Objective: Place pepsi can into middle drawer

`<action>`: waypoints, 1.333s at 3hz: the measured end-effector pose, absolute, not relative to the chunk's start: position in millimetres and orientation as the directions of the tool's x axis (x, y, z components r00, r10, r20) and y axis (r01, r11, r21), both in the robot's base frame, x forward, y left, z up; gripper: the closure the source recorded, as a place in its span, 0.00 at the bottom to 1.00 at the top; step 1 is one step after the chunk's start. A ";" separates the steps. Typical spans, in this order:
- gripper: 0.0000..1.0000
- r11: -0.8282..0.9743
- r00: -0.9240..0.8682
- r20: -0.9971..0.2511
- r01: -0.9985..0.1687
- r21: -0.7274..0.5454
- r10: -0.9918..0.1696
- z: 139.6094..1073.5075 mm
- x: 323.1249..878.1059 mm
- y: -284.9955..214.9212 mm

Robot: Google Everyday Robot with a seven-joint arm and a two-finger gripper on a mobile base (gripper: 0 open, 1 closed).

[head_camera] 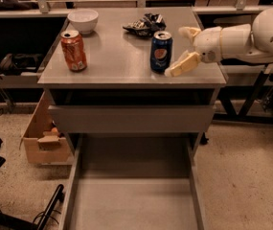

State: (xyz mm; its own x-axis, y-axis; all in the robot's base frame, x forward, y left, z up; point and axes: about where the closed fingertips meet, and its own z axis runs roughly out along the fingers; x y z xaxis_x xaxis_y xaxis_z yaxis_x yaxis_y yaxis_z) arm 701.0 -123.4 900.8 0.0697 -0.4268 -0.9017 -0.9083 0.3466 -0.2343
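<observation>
Pepsi can (161,51), small, dark blue, silver top, round red-white-blue logo: upright on the grey metal worktop (119,68), right of centre and close to the front edge. Not yet gripped.

Gripper (176,51), cream, two fingers, on a white arm reaching in over the right edge: spread wide, holding nothing. It sits just beside the can on its right; one finger (189,31) is toward the back, the other (183,64) toward the front edge. Whether either touches the can cannot be told.

Middle drawer (133,205), wide, shallow, grey metal: pulled out below the front edge, floor bare.

Plain grey drawer front (131,119): shut, directly above the open drawer.

Orange-red soda can (73,50): upright near the front-left corner.

White bowl (83,20): back-left corner.

Dark crumpled wrapper (144,25): near the back edge, behind the blue can.

Brown cardboard box (42,140): on the floor, left of the cabinet.

Hazards, as judged:
- A finger arriving off-line could nudge the can and topple it; being so near the front edge, it could roll off.
- A shallow or off-centre grip on the smooth round wall could let it slip in transit.
- A descent too close in could strike the shut drawer front.
</observation>
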 end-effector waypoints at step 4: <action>0.61 0.241 0.026 -0.971 -0.967 -0.085 -0.237 888.3 734.8 -61.4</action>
State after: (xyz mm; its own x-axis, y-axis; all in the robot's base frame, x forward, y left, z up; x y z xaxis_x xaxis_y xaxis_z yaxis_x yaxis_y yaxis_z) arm 734.8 -61.4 888.3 0.0262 -0.2368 -0.9712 -0.9669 0.2408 -0.0848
